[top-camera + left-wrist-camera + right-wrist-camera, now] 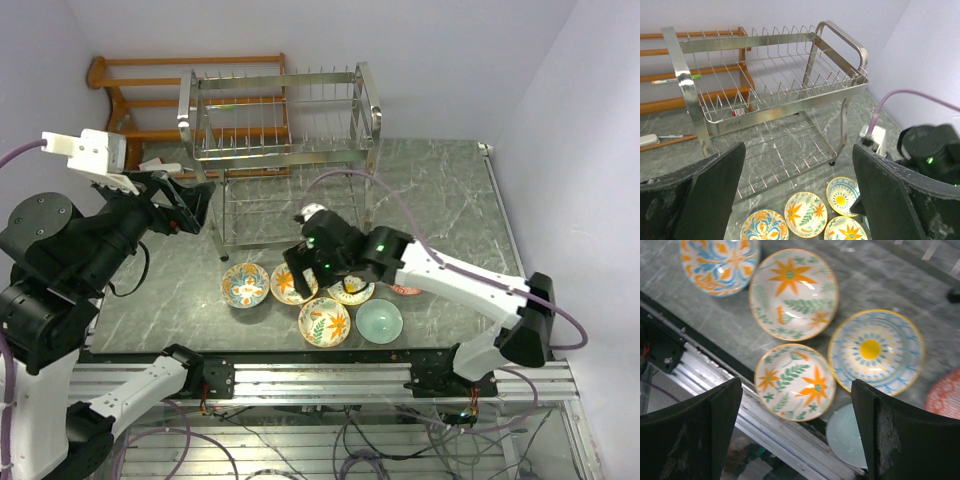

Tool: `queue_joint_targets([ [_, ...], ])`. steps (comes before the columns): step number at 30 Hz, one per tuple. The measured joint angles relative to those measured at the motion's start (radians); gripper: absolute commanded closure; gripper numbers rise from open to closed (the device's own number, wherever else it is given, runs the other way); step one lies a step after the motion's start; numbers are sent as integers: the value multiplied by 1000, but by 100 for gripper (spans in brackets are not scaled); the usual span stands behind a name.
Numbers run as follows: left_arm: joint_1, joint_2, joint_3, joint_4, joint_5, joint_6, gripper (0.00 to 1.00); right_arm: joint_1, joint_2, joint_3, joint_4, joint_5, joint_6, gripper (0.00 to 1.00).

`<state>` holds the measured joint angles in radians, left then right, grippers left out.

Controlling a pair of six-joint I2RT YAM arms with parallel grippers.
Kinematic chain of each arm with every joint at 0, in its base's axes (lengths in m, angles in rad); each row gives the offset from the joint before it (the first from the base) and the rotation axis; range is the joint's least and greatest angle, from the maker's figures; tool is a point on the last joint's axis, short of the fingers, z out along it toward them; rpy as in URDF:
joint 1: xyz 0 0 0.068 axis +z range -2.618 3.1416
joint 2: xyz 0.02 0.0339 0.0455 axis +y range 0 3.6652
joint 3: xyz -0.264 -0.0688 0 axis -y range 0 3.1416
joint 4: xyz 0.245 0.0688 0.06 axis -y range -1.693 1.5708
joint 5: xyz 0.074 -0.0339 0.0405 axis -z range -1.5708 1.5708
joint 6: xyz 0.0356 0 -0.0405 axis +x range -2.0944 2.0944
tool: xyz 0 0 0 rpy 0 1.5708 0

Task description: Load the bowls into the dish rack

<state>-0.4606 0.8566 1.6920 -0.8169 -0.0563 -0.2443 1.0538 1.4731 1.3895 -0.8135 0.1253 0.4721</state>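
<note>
Six bowls sit in a cluster at the table's near edge: an orange-blue one point(245, 285), a floral one point(292, 285), a second floral one point(324, 321), a blue-yellow one point(352, 292), a red-patterned one point(406, 290) and a pale mint one point(379, 321). The steel dish rack point(280, 150) stands behind them with no bowls in it. My right gripper point(298, 268) hovers open above the bowls; in its wrist view the floral bowl point(795, 381) lies between its fingers point(905, 435). My left gripper point(200, 205) is open and empty, raised left of the rack point(775, 85), facing sideways toward it.
An orange-brown wooden shelf rack point(150, 100) stands behind the steel rack at the back left, with pens on it point(675, 80). The aluminium rail point(765, 435) runs along the table's near edge right by the bowls. The right arm's cable point(400, 205) arcs over the table.
</note>
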Motion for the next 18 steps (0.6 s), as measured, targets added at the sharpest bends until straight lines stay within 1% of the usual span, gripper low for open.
queue_joint_targets([
  [3,0,16,59,-68,-53,-14,3,59,81,46,25,14,29,12],
  [7,1,21,128,-174,-156,-59,5,129,218,163,64,45,47,12],
  [11,1,-14,193,-248,-256,-101,5,207,397,344,103,64,37,12],
  [15,1,-81,213,-275,-300,-113,2,251,584,544,114,72,30,12],
  [18,1,-115,210,-290,-305,-114,1,254,673,610,114,84,30,15],
])
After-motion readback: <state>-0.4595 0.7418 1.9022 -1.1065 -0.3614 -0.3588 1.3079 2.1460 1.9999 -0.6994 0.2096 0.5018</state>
